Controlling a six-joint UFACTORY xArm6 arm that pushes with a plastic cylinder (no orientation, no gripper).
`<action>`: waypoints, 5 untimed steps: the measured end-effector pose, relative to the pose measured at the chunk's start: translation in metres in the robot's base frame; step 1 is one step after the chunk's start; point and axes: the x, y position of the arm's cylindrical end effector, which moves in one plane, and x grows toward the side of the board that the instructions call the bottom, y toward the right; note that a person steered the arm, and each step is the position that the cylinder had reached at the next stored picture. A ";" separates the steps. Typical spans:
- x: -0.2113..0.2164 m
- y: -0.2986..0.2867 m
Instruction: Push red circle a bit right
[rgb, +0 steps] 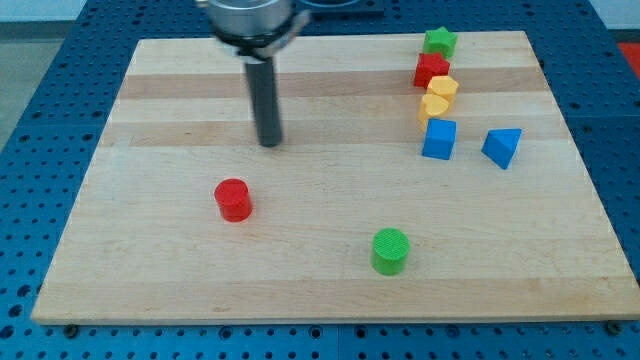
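On the wooden board (150, 90), in the one camera view, my tip (269, 143) is seen standing toward the view's top and slightly to the view's right of the red circle (233, 199), apart from it and touching no block; no pincer is fitted (the arm ends in a plain rod), so nothing is clasped or released. The red circle lies in the board's left half, below centre, with bare wood all round it; the green circle (390, 250) sits well off to its right and lower; the blue cube (438, 139), blue wedge (502, 147), two yellow blocks (438, 97), a red block (431, 69) and a green block (439, 41) are gathered near the top right, well apart from the work.

For the step to go well, the tip is best brought round to the circle's left side without brushing it, set level with its middle, then driven rightward in a short, straight stroke; an off-centre contact would likely send it skewing upward or downward; a brief push should suffice, as only a small shift is asked.
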 end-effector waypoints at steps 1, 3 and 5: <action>0.018 -0.056; 0.093 -0.085; 0.094 -0.051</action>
